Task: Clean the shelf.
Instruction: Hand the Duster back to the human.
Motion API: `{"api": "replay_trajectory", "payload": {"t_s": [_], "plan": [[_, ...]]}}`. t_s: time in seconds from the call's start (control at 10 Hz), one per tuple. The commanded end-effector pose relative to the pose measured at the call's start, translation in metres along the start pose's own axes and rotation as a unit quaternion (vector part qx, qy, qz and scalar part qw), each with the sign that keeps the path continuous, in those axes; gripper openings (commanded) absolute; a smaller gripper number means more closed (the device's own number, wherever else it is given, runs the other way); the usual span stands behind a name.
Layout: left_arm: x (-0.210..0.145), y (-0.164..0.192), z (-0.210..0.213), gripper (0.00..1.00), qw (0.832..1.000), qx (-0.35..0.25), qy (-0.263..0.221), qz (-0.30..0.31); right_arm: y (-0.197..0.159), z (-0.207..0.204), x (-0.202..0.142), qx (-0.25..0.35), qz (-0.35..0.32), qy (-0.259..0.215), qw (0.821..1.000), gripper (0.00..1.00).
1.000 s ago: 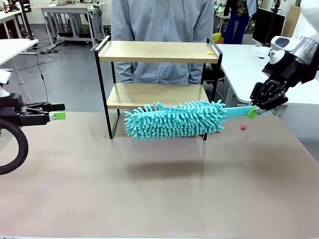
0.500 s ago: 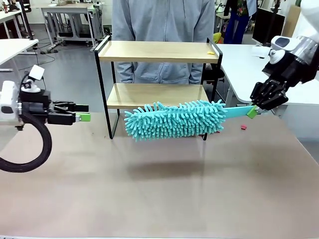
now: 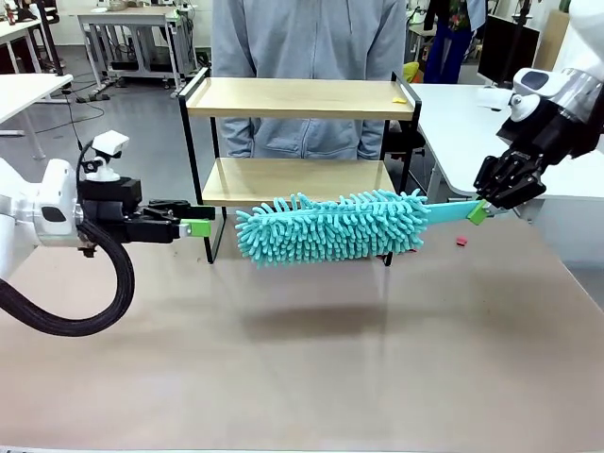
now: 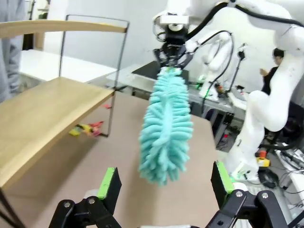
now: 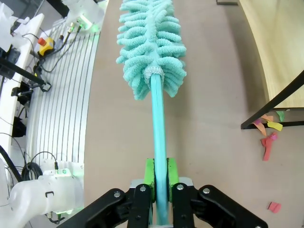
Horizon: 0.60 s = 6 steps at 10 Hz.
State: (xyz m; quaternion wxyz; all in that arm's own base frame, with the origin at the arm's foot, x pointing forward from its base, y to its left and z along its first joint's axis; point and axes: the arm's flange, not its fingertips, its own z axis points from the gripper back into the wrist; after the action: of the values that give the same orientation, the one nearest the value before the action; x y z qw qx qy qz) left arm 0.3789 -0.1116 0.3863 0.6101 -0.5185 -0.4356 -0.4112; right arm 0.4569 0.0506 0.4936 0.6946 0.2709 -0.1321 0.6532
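While the shelf [image 3: 297, 142] stands at the far middle of the counter [image 3: 302, 359], the teal duster [image 3: 330, 226] hangs level just in front of its lower board, its handle pinched between the fingers of the right gripper [image 3: 477, 212] off the shelf's right end. At the shelf's left leg, the left gripper [image 3: 196, 227] points at the duster's tip, fingers spread; pressing on, it could knock the leg or jolt the duster loose. Small colored scraps [image 5: 266, 135] by the right leg might be scattered.
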Motion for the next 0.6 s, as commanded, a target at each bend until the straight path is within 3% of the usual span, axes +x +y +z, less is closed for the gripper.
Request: {"api": "replay_trajectory", "payload": {"t_s": [0.0,0.2,0.3,0.4,0.5], "plan": [[-0.041,-0.058,0.002,1.0,1.0,-0.027,-0.006,0.004,0.001,0.002,0.002,-0.001,0.005,-0.014,1.0,0.14],[-0.053,-0.056,-0.018,1.0,1.0,-0.011,-0.022,0.01,0.001,0.002,0.002,-0.001,0.005,-0.014,1.0,0.14],[-0.049,-0.055,-0.019,1.0,1.0,0.018,0.004,0.005,0.001,0.002,0.002,-0.001,0.005,-0.014,1.0,0.14],[-0.02,0.001,-0.018,1.0,0.999,-0.028,-0.005,0.016,0.001,0.002,0.002,-0.001,0.005,-0.014,1.0,0.14],[-0.02,0.001,-0.018,1.0,0.999,-0.028,-0.005,0.016,0.001,0.002,0.002,-0.001,0.005,-0.014,1.0,0.14]]}}
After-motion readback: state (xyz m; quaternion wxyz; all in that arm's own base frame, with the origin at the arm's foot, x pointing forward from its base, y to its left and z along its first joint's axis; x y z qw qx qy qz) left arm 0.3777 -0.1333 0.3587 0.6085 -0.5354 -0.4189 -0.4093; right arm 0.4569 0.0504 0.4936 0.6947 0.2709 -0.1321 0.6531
